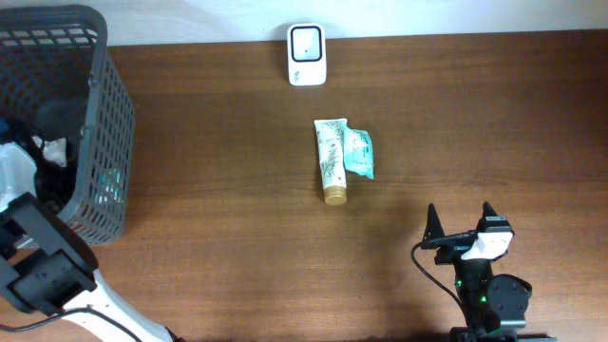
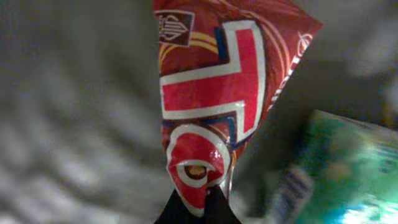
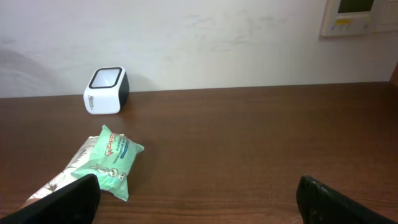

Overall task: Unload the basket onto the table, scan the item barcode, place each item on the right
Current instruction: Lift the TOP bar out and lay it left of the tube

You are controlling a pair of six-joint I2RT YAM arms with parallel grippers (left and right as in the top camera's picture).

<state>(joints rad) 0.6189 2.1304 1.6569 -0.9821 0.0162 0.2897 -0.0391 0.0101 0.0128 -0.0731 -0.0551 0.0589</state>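
Nearest, on the right of the table (image 1: 237,237), the right gripper (image 1: 460,217) hangs with its jaws spread wide, grasping nothing. On the near left, the left gripper (image 2: 198,208) is down inside the dark mesh basket (image 1: 104,123), clenched on the bottom corner of a red packet (image 2: 211,93) that stands up in front of its camera. A blurred green pack (image 2: 348,168) lies just to the right of the packet. Farther out, mid-table, a tube (image 1: 332,161) lies with its gold cap toward the near side. A pack of wipes (image 1: 358,152) touches its right side. At the far edge stands the white scanner (image 1: 307,54), well apart from both.
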